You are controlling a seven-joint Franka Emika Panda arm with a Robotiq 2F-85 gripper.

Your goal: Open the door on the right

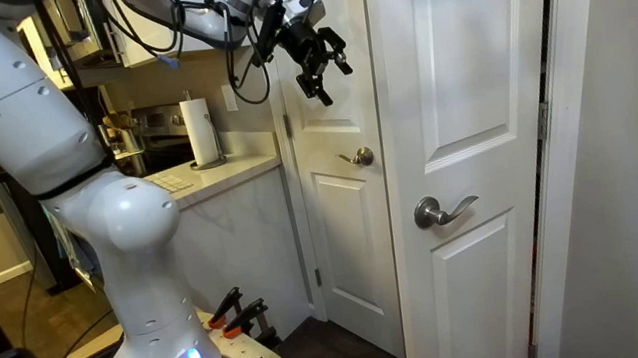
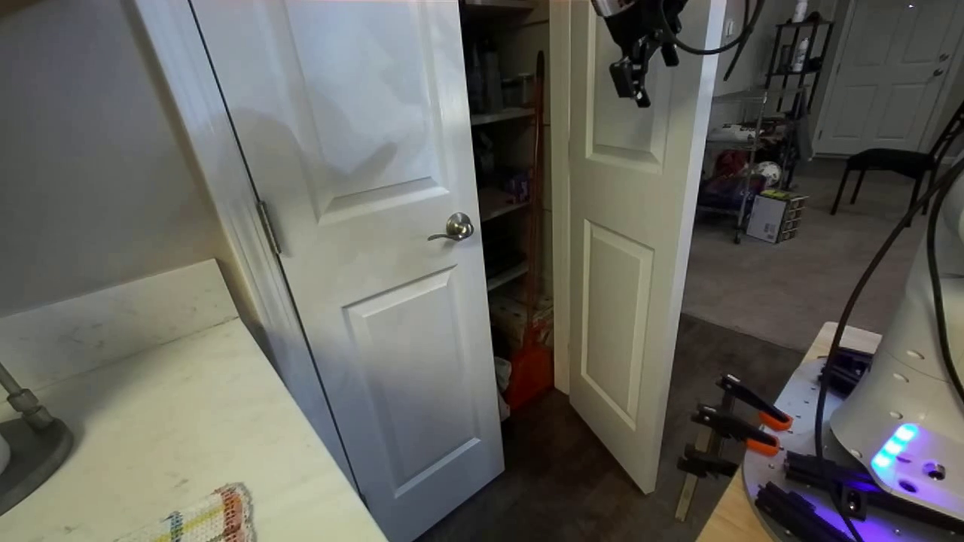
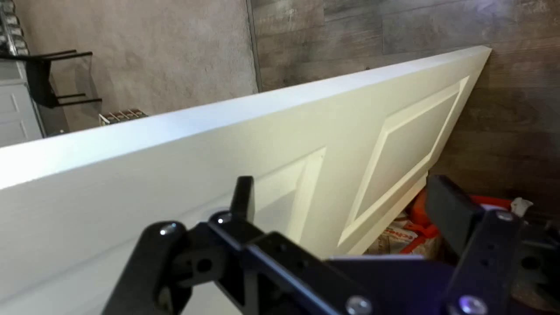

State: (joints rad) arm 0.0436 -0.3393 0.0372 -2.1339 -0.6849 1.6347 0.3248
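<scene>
The door, tall and white with recessed panels, stands swung open. Its outer face (image 1: 471, 82) shows in an exterior view, with a silver lever handle (image 1: 446, 209) at mid-height. Its inner face (image 2: 625, 188) shows in an exterior view, where the handle is hidden. The inner face and free edge also fill much of the wrist view (image 3: 350, 148). My gripper (image 1: 335, 84) is up high beside the door's free edge, on the inner-face side; it also shows in an exterior view (image 2: 654, 79). In the wrist view its fingers (image 3: 345, 205) are wide apart with nothing between them.
A second white panelled door (image 1: 347, 232) with a lever handle stands beside it. Between the doors are pantry shelves (image 2: 503, 117) and a red dustpan (image 2: 529, 376). A counter (image 1: 228, 178) holds a paper towel roll (image 1: 199, 131). Black clamps (image 2: 730, 425) stick out from the robot's table.
</scene>
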